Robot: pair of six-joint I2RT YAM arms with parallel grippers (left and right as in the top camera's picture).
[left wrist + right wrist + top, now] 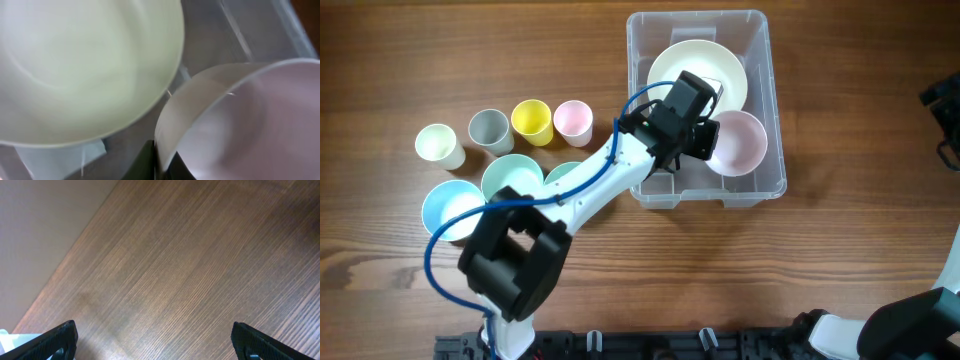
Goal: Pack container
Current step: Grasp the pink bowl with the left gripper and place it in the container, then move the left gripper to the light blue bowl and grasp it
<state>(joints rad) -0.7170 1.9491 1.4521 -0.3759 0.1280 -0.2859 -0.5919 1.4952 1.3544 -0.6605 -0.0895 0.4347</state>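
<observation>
The container (pixel 765 45) is clear glossy plastic, the pink bowl (pixel 742 142) smooth matt plastic, the table (pixel 420 50) fine-grained wood.

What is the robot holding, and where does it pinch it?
The left pincer pinches the pink bowl by its rim, inside the container. The right pincer is open and empty.

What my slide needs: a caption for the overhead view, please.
Left pincer holds a pink bowl inside the container, beside a cream bowl.
</observation>
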